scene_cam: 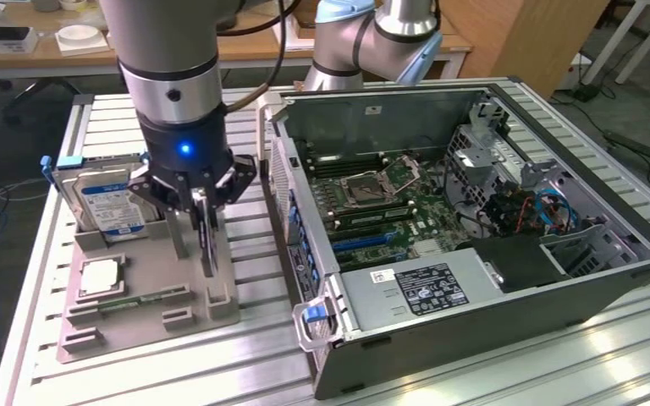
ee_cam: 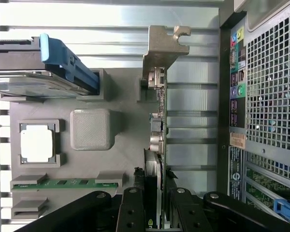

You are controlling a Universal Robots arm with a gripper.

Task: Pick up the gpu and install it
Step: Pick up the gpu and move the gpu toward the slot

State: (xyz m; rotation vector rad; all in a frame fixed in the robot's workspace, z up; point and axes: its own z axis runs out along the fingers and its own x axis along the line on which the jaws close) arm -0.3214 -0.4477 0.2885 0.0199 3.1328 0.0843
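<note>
The fingers [ee_cam: 134, 209] clamp narrowly on the gpu [ee_cam: 156, 121], which is held on its edge above the grey holder [ee_cam: 130, 137], probably so it can go into the case.

End of gpu [ee_cam: 154, 164] hidden between jaws

Exterior view's left: a grey tray [scene_cam: 142, 326] holds a hard drive [scene_cam: 105, 203], square chip [scene_cam: 99, 277] and memory stick [scene_cam: 145, 298]; right, an open computer case [scene_cam: 371, 123].

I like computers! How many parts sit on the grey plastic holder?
3: blue-labelled silver hard drive at one end; square silver chip next; thin green memory stick beyond the chip. The flat black gpu card nearest the computer case is up in the gripper.
</note>
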